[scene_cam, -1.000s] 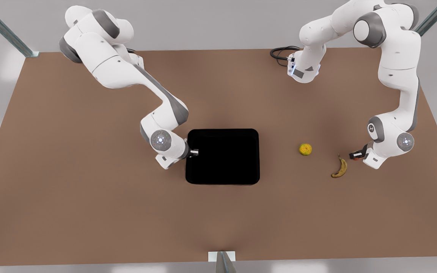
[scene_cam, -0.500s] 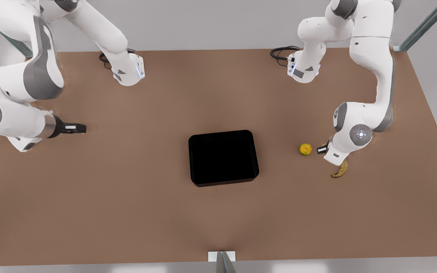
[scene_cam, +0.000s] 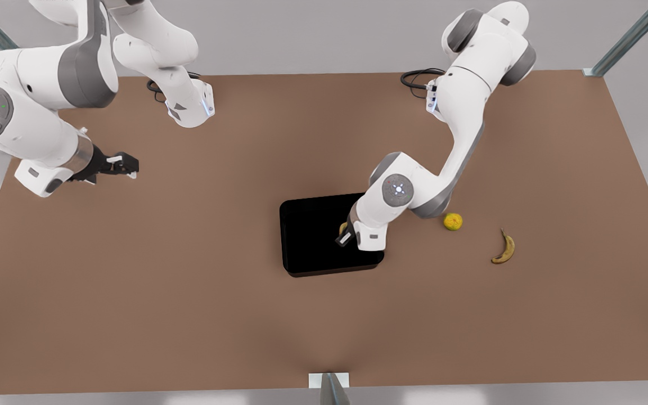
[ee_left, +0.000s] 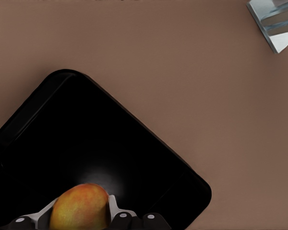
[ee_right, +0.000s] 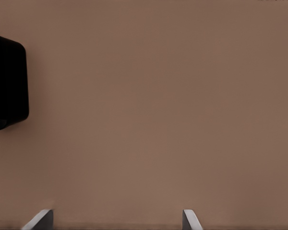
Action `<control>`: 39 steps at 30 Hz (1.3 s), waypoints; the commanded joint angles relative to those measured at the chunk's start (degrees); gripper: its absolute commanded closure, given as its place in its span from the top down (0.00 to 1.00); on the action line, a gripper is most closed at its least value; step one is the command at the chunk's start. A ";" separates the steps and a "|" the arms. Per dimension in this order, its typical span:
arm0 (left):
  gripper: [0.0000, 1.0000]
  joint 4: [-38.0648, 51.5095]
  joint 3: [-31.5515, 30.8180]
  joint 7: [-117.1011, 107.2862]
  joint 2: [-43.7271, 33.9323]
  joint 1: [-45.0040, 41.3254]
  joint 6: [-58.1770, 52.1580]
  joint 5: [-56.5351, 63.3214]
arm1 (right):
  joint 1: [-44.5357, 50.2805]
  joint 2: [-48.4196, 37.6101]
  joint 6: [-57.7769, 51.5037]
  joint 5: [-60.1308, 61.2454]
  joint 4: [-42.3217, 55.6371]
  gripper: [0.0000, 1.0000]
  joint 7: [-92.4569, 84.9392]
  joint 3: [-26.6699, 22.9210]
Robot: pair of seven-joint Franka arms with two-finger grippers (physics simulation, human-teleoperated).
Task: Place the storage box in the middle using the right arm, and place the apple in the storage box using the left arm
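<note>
Box (scene_cam: 313, 236) sits flat on the counter (scene_cam: 189, 292), roughly mid-counter, open side up. In the left wrist view the box (ee_left: 86, 143) lies below the camera with its far corner rounded off against bare counter (ee_left: 182, 57).

Left end effector (scene_cam: 344, 233) is over the box interior, toward the side nearest the yellow-green fruit (scene_cam: 453, 221), closed around the apple (scene_cam: 343, 228). The left wrist view shows the apple (ee_left: 80, 208) pinched between the fingers (ee_left: 116, 211), hanging above the box floor; whether it touches the floor I cannot tell. The left arm (scene_cam: 459, 112) reaches in from the box's far side, elbow bent low over the box rim.

Right end effector (scene_cam: 124, 164) is well away from the box, on the side opposite the fruits, held above bare counter. Fingers (ee_right: 189, 220) stand apart with nothing between them: wide open, empty. The right wrist view catches one end of the box (ee_right: 7, 86) at the frame edge, the rest plain counter (ee_right: 158, 120). The right arm (scene_cam: 31, 112) waits there.

Yellow-green fruit is on the counter just beyond the box's side, near the left arm's elbow, not touching the box. Banana (scene_cam: 504, 249) lies farther out on that same side, past the fruit, well apart from the box. A black cable (scene_cam: 417, 79) loops near the left arm's base, far side of the counter from the box.
</note>
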 commanded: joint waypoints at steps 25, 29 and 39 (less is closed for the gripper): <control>1.00 -0.62 19.31 11.88 -12.56 6.04 -21.67 -23.29 | -5.81 4.66 1.32 -0.25 -0.76 1.00 0.09 0.96; 1.00 -3.17 26.63 27.78 -7.90 20.64 -26.06 -41.96 | -6.16 4.84 0.09 -0.17 -1.20 1.00 0.09 0.96; 1.00 -6.77 27.24 73.49 -24.76 11.42 -38.72 -2.06 | -6.43 4.84 -0.97 -0.17 -1.02 1.00 0.09 1.22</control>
